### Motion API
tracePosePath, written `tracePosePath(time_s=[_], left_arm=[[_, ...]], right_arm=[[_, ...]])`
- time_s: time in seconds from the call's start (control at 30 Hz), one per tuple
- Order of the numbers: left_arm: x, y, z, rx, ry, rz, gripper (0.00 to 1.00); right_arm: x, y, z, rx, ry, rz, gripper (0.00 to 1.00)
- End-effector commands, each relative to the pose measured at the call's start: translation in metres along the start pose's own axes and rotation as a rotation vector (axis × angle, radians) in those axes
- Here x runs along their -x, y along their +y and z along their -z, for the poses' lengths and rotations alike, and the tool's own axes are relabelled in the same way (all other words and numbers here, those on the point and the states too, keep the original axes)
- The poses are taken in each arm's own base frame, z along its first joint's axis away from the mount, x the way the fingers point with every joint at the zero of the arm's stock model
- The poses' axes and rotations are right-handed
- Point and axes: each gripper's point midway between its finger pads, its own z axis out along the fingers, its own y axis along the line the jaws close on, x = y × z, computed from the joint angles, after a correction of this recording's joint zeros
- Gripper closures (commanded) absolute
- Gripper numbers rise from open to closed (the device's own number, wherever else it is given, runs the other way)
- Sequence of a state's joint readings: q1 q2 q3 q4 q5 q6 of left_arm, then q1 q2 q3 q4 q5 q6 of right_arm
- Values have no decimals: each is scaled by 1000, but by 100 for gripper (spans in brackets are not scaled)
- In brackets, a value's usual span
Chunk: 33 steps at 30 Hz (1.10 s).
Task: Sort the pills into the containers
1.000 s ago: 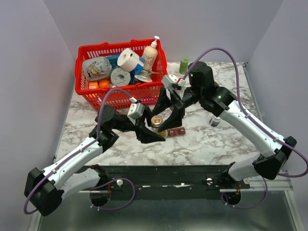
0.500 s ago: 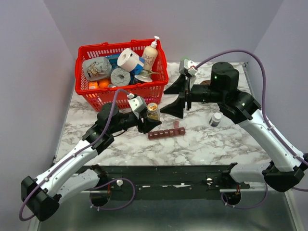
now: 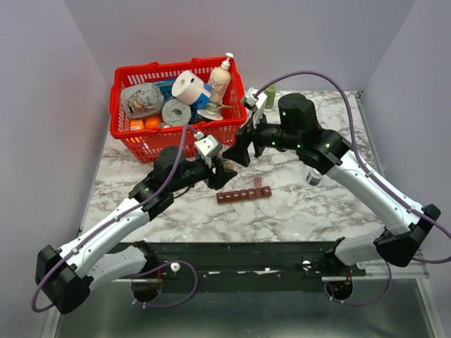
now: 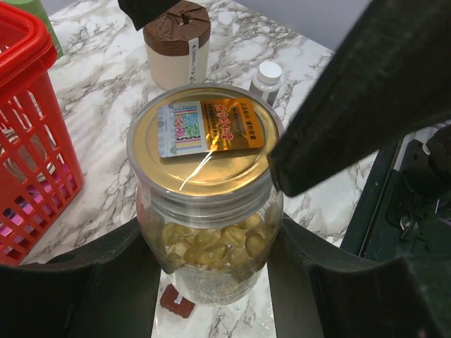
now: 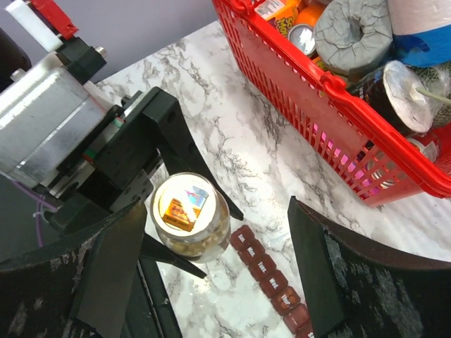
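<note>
Nearest, the containers (image 3: 244, 194) strip lies flat on the table, long axis left-right. Just behind it, left gripper (image 3: 220, 174) is clenched on the upright, foil-sealed bottle (image 4: 204, 141) holding the pills (image 4: 211, 243). Beyond, right gripper (image 5: 217, 205) gapes wide and empty, bottle top lined up between its fingers.

Rear-left corner: red basket (image 3: 184, 132), tall; blocks pass.
Ctr: left gripper (image 3: 224, 172) clamps jar (image 4: 204, 151); right gripper (image 3: 242, 148) spread just above; tight gap.
Front of jar: containers (image 3: 244, 195), low strip.
Right side: white-capped bottle (image 3: 315, 176), upright.
Front edge: bare tabletop (image 3: 296, 211), free pass.
</note>
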<state>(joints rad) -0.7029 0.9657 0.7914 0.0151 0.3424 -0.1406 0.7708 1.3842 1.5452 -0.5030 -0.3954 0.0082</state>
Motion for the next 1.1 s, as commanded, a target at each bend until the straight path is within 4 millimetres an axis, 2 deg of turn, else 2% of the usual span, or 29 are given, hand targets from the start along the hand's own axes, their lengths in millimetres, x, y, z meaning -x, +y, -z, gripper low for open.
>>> tracePosePath(time_s=[0.0,0.23,0.33,0.47,0.5,0.6,0.67,0.7,0.73,0.77,0.83,0.9,1.07], left_arm=[[21,0,-1,16,-46,-8,100],[23,-2,-1,6,-50,-4,100],[22,-3,-1,4,-46,-3,100],[19,-5,1,-8,-38,-10,100],[18,-8,3,-25,-32,-28,100],[11,-16,10,-72,-10,-62,100],[6,-31,16,-165,-2,-113,100],[4,-38,21,-203,1,-127,100],[2,-52,26,-289,1,-166,100],[-1,-60,31,-341,2,-177,100],[-5,-74,40,-418,13,-189,100],[-9,-89,50,-520,23,-203,100],[-19,-104,60,-629,63,-185,100]], right_arm=[[-5,3,-6,-18,28,-3,11],[-15,6,-19,-14,62,-4,19],[-14,3,-21,-16,60,33,31],[-10,8,-18,12,46,64,56],[-4,13,-13,27,20,84,58],[-1,31,-4,128,-12,152,63],[-5,50,3,250,-28,221,67],[-13,59,6,308,-15,244,69],[-16,79,16,436,-21,273,71],[-21,85,19,493,-24,337,71],[-32,102,33,648,-27,341,71],[-40,110,41,732,-33,388,71],[-48,124,57,866,-82,488,71]])
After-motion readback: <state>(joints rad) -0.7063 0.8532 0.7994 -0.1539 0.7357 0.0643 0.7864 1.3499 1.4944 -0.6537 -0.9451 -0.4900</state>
